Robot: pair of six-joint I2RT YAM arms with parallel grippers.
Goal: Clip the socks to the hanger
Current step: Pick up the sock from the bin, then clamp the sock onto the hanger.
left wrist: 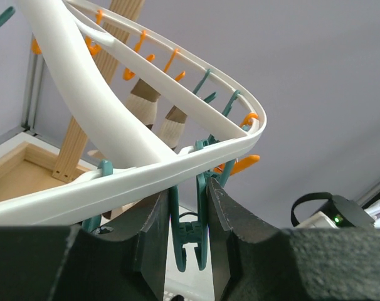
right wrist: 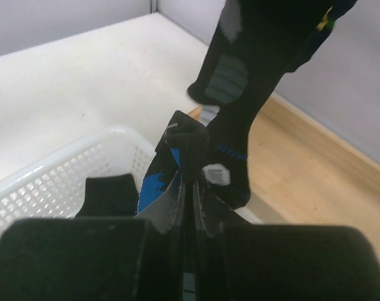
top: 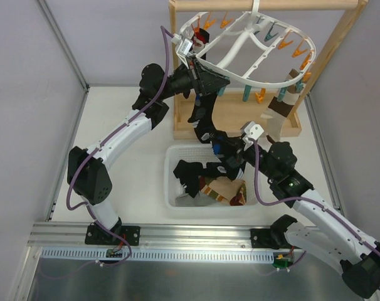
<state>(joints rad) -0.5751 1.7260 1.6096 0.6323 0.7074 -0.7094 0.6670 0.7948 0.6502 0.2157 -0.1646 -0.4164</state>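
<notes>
Right gripper (right wrist: pixel 189 188) fingers are pressing together on a black sock (right wrist: pixel 240 94), center frame. We're seeing left gripper (left wrist: pixel 189 210) pinching a teal clothespin (left wrist: pixel 191 241) under the hanger (left wrist: pixel 146 172) rim, lower middle.

White arm links (top: pixel 124 133), black joints (top: pixel 91 179), purple cables (top: pixel 257 179).

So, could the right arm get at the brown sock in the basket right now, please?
Probably not yet: the right gripper is shut on a black sock, though the brown sock lies uncovered in the basket close by.
</notes>
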